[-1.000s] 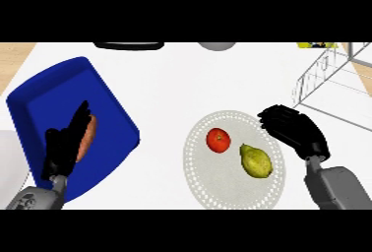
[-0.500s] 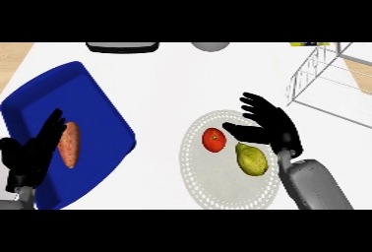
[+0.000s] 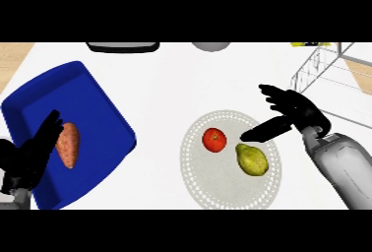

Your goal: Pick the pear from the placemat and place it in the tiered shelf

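- the yellow-green pear (image 3: 251,160) lies on the round pale placemat (image 3: 227,189), just beside a red tomato (image 3: 214,140).
- the right hand (image 3: 291,114) is spread above it, gripping nothing.
- the reach is judged underway; closing round the pear comes next, before the wire tiered shelf (image 3: 327,74).

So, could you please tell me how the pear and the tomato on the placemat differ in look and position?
The pear is yellow-green and elongated, while the tomato is red and round. The pear is the larger of the two. The pear lies nearer the placemat's right side, just below the right hand's thumb; the tomato sits to its upper left. Both rest on the placemat, close together, and neither is held.
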Controlling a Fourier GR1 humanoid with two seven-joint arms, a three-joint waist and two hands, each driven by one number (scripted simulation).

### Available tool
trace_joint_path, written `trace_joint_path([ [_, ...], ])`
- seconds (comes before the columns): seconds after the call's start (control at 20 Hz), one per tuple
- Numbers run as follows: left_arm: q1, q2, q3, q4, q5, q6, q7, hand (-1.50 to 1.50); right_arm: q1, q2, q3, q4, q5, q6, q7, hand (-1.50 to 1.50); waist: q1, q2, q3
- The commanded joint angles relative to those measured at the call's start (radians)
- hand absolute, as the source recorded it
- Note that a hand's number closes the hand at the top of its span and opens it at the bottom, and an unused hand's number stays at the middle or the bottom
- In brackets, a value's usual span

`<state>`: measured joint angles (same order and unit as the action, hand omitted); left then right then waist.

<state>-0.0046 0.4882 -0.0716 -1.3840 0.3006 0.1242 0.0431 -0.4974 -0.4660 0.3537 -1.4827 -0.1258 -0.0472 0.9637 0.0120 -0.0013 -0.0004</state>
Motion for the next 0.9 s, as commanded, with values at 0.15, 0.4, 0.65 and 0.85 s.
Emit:
trace_joint_path([
  [0.15,-0.001,-0.026,-0.012,0.005,-0.005,-0.007,-0.007,0.0,-0.107,-0.102,0.066,0.072,-0.198,0.431,0.099,-1.5,0.018,0.008,-0.001],
  [0.4,0.003,-0.005,0.025,0.021,0.002,-0.033,-0.028,0.0,-0.121,-0.091,0.166,0.114,-0.194,0.537,0.075,-1.5,0.008,0.004,-0.001],
  [0.65,0.004,-0.021,0.023,0.031,-0.018,-0.035,-0.007,0.0,-0.134,-0.094,0.189,0.198,-0.153,0.61,0.004,-1.5,-0.002,0.003,0.0],
  [0.85,0.024,-0.006,0.061,-0.022,-0.02,-0.047,0.005,0.0,-0.138,-0.037,0.188,0.262,-0.09,0.607,-0.022,-1.5,-0.002,0.002,0.0],
])
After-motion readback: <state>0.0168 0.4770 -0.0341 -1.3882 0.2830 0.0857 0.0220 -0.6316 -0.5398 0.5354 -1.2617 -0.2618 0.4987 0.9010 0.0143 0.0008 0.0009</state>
